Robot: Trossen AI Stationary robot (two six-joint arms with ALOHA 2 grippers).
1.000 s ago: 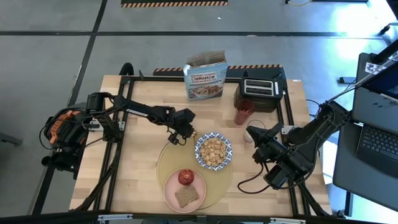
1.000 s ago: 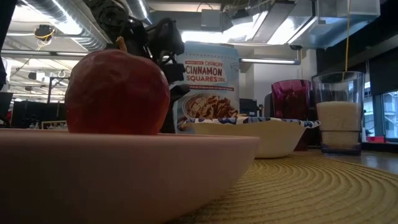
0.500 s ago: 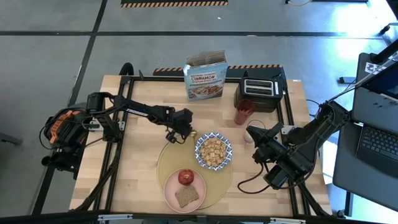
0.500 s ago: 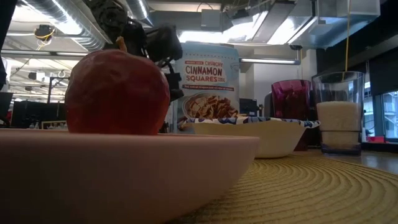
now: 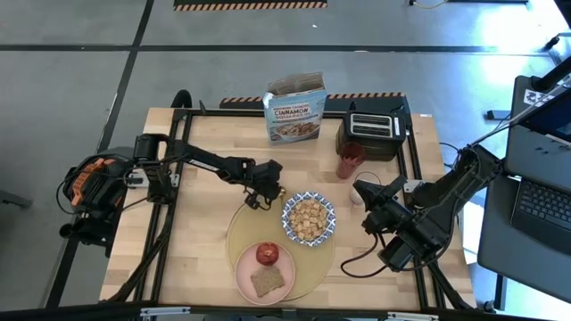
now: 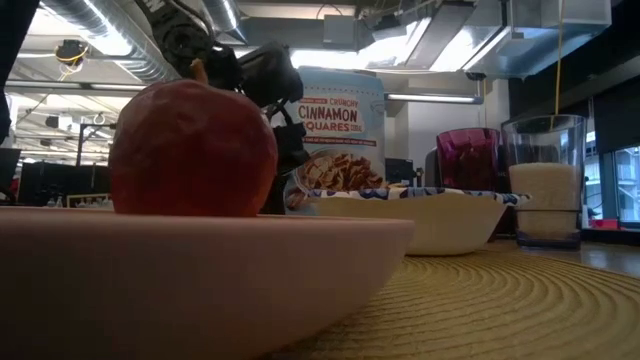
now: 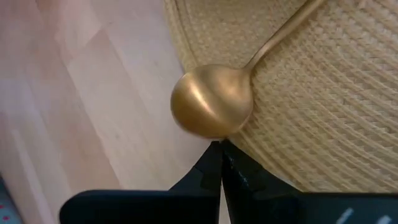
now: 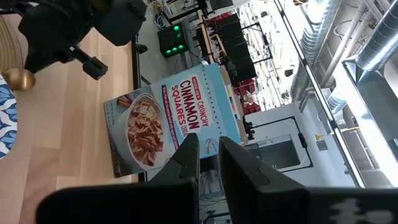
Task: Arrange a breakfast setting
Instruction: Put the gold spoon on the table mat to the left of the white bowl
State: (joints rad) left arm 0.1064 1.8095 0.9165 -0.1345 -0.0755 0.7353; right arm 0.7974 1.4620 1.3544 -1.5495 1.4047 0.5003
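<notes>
A round tan placemat (image 5: 241, 234) lies at the table's middle. On it stand a blue-and-white bowl (image 5: 309, 218) of cereal and a pink plate (image 5: 245, 272) with a red apple (image 5: 266, 254) and a toast slice (image 5: 266, 283). A gold spoon (image 7: 211, 109) lies with its bowl on the mat's far left rim. My left gripper (image 7: 220, 146) is shut, its tips right at the spoon's bowl. My right gripper (image 8: 208, 146) waits at the right, fingers a little apart and empty, near the milk glass (image 5: 359, 191). A red cup (image 5: 350, 160) stands behind it. My left gripper's shut fingertips (image 7: 214, 155) point down at the edge of the spoon's bowl (image 7: 214, 132), over the placemat's rim. I cannot tell whether they touch the spoon or the mat.
A blue cinnamon cereal box (image 5: 294, 109) and a black toaster (image 5: 373, 134) stand along the far edge. Bare wood lies left of the placemat (image 5: 192, 223). A laptop sits off the table at the right.
My left gripper has sunk toward the spoon. The bowl and the apple on its plate have shifted slightly toward the table's right.
</notes>
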